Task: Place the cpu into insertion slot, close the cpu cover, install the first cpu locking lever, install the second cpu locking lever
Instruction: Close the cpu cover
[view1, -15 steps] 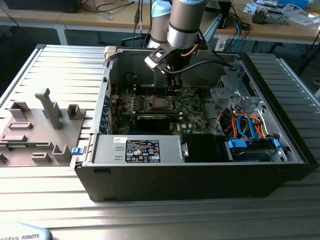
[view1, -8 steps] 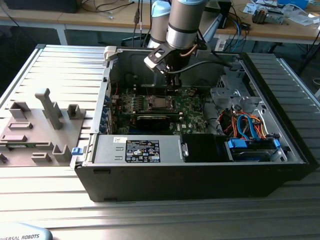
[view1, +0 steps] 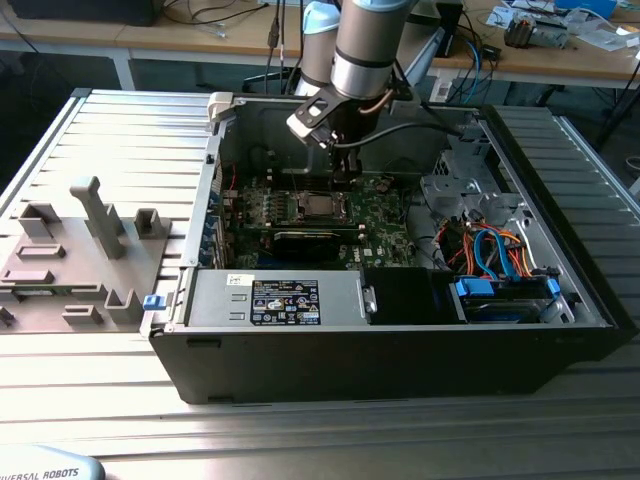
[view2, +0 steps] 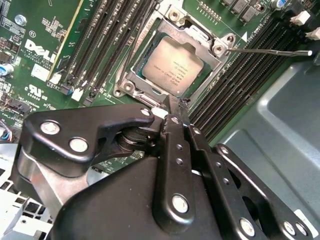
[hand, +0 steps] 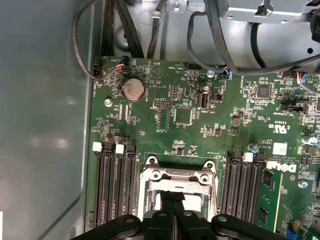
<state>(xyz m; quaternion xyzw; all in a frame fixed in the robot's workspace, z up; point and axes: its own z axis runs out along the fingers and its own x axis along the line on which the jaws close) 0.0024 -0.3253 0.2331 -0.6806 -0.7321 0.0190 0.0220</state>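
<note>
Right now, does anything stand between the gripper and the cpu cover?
Nothing visible does. In the second wrist view the gripper hangs right at the nearest edge of the cpu cover, which frames the cpu. A thin metal lever sticks out from the cover's far corner, away from the gripper.

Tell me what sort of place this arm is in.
Probably a robotics lab or workshop: an open black desktop computer case sits on a ribbed aluminium table, with cable-strewn wooden benches behind.
</note>
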